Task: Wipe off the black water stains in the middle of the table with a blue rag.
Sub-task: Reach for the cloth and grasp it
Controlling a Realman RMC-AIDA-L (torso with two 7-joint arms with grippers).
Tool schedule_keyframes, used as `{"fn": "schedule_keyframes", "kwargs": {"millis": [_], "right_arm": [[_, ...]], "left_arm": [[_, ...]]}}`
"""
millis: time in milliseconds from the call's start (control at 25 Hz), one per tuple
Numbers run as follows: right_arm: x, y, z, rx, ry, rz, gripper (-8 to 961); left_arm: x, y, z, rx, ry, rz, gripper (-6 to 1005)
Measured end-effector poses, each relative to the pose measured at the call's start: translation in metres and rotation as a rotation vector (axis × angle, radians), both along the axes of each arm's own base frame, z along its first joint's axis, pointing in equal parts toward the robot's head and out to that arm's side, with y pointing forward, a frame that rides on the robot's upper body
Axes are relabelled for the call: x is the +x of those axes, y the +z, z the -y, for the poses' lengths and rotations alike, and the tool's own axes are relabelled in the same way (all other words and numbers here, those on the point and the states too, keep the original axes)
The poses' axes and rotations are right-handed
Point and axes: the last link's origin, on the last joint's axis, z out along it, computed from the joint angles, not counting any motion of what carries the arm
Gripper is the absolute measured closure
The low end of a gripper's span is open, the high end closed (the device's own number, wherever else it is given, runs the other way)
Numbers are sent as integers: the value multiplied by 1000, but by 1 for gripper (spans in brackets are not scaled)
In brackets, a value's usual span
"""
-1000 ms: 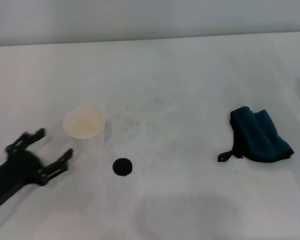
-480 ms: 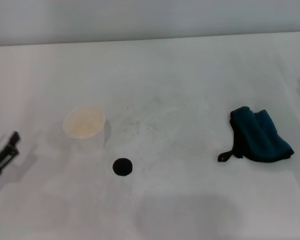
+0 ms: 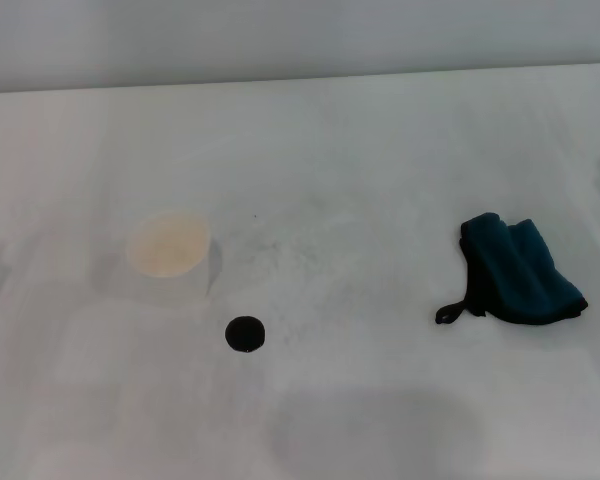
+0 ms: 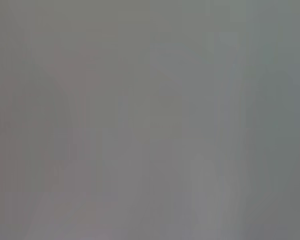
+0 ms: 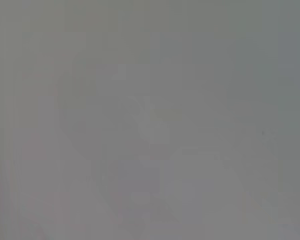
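A small round black water stain (image 3: 245,333) marks the white table (image 3: 360,180) a little left of the middle. The blue rag (image 3: 520,271), crumpled with black edging and a thin black loop tag at its near-left corner, lies far to the stain's right. Neither gripper shows in the head view. Both wrist views are plain grey and show no object and no fingers.
A white paper cup (image 3: 168,248) stands upright just behind and left of the stain. The table's far edge (image 3: 300,80) meets a grey wall at the back.
The left gripper, open near the cup's left side a second ago, drew back to the left edge and has now left the head view. Cup, stain and rag have not moved.
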Motion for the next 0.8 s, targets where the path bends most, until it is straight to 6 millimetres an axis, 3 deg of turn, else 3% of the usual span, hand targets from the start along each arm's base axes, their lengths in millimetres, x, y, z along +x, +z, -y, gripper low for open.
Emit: {"fn": "schedule_keyframes", "kwargs": {"millis": [800], "right_arm": [[-1,-2,-2,-3,-2,-6,84]], "left_arm": [[5,1,-18,31,17,34,117]]}}
